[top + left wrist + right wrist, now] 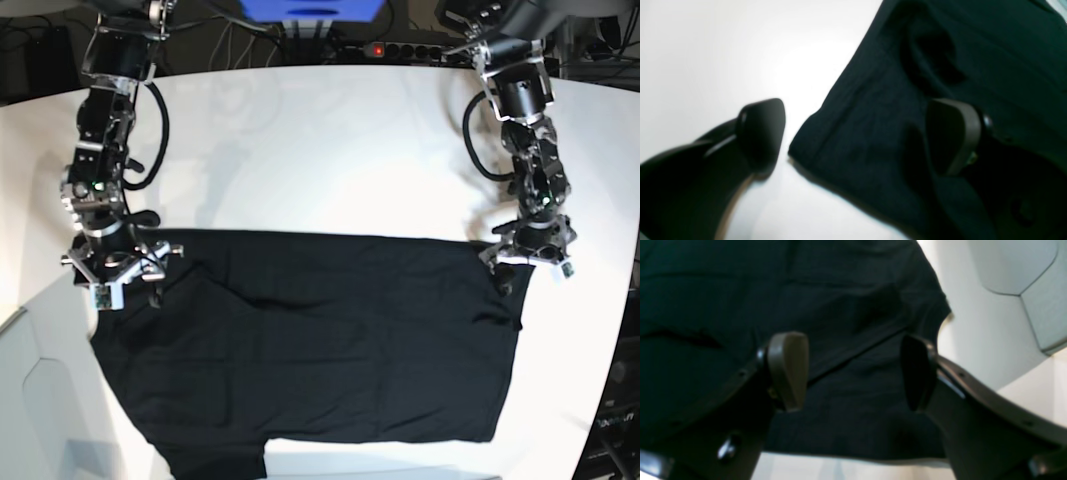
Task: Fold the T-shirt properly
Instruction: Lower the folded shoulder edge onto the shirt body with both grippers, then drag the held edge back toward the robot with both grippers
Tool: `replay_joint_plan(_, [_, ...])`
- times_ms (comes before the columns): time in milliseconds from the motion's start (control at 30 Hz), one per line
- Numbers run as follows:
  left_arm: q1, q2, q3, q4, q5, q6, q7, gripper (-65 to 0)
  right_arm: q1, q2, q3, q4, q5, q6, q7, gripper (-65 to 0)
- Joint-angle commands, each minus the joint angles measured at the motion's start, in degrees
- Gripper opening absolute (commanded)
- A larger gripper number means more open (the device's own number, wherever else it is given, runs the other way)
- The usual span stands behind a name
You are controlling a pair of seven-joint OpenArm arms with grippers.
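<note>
The black T-shirt (310, 340) lies spread flat on the white table (320, 150), plain side up; no print or tag shows. My left gripper (527, 262) is open at the shirt's far right corner. In the left wrist view this gripper (857, 136) straddles the shirt's edge (873, 140), with one finger (953, 133) over the cloth and the other finger (761, 133) over bare table. My right gripper (115, 280) is open at the shirt's far left corner. In the right wrist view it (853, 373) hovers over the black cloth (857, 400) near a seam.
A power strip with a red light (375, 48), cables and a blue object (310, 10) sit behind the table's far edge. A pale grey panel (35, 400) lies at the lower left beside the shirt. The table's right edge curves close to my left arm.
</note>
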Motion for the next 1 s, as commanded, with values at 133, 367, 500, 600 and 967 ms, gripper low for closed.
replay_joint_plan(133, [1.74,-1.01,0.2,0.46,-5.71,0.1,1.41,0.0,-1.08,2.51,1.84,-0.32,0.69,0.46,1.61,-21.4])
replay_joint_plan(367, [1.83,-0.74,0.29,0.46,-5.71,0.01,1.41,-42.3,3.58,4.8,9.58,-10.43,0.6,0.64,1.52,-21.4])
replay_joint_plan(500, [1.83,-0.65,0.2,0.46,-5.89,0.1,1.41,-65.0,5.78,7.7,9.84,-17.2,0.6,0.64,1.79,-21.4])
replay_joint_plan(600, [1.83,-0.65,0.2,0.46,-5.98,0.19,1.41,-63.3,6.22,8.84,9.84,-20.36,0.87,0.64,1.88,-21.4])
replay_joint_plan(967, [2.79,-0.92,-0.15,0.46,-6.07,0.19,1.41,-65.0,5.69,8.66,9.84,-25.29,0.87,0.64,1.88,-21.4])
